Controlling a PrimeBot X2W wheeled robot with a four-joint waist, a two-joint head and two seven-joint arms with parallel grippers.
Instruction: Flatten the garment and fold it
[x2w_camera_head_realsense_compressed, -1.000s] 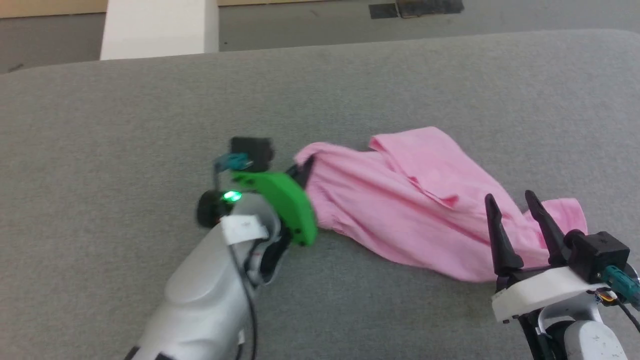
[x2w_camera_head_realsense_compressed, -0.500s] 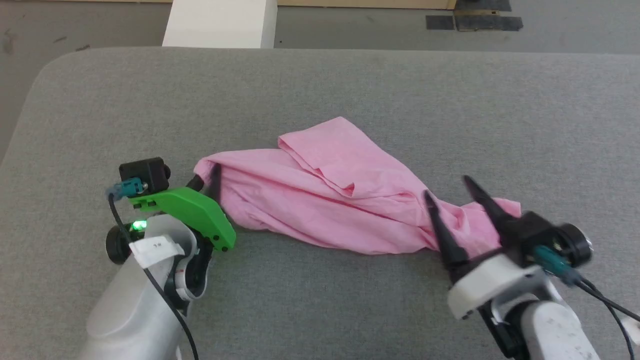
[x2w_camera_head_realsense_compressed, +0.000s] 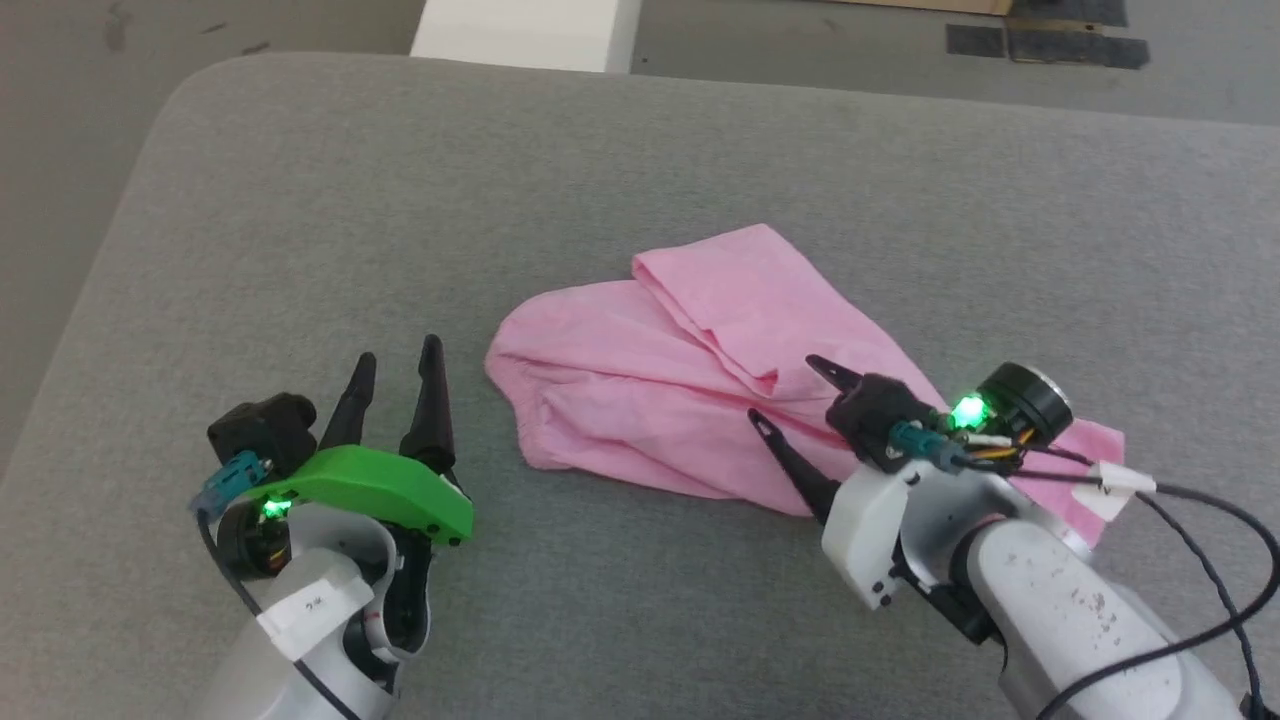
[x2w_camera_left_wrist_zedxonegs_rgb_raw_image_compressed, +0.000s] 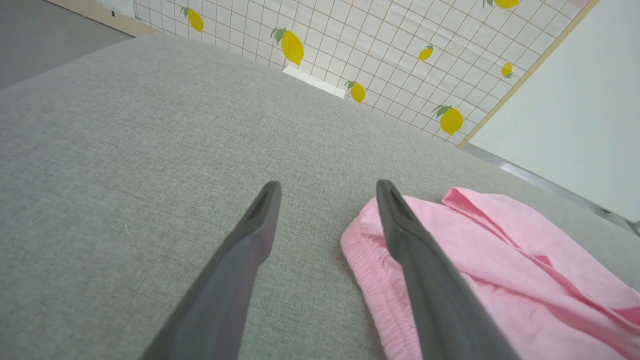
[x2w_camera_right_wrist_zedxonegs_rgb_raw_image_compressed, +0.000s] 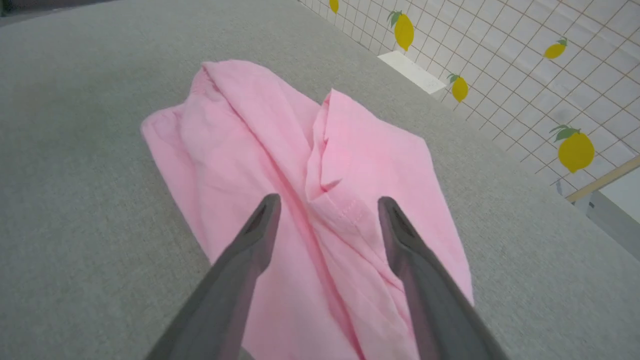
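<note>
Garment (x2w_camera_head_realsense_compressed: 700, 380) is lying crumpled, partly folded over itself, around the middle of the table (x2w_camera_head_realsense_compressed: 300, 200), a bit toward its right side. Left gripper (x2w_camera_head_realsense_compressed: 398, 355) is spread wide with nothing in it, over bare table on the left half. Right gripper (x2w_camera_head_realsense_compressed: 781, 389) is wide open too, over the table's right half, above the pink cloth. Can't tell if it touches.

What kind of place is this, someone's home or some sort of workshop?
Probably a test room or lab rather than a home: a pink garment lies on a large grey fabric-covered table, the bare grey floor beyond has dark tape patches, and a lemon-print grid backdrop stands behind.
</note>
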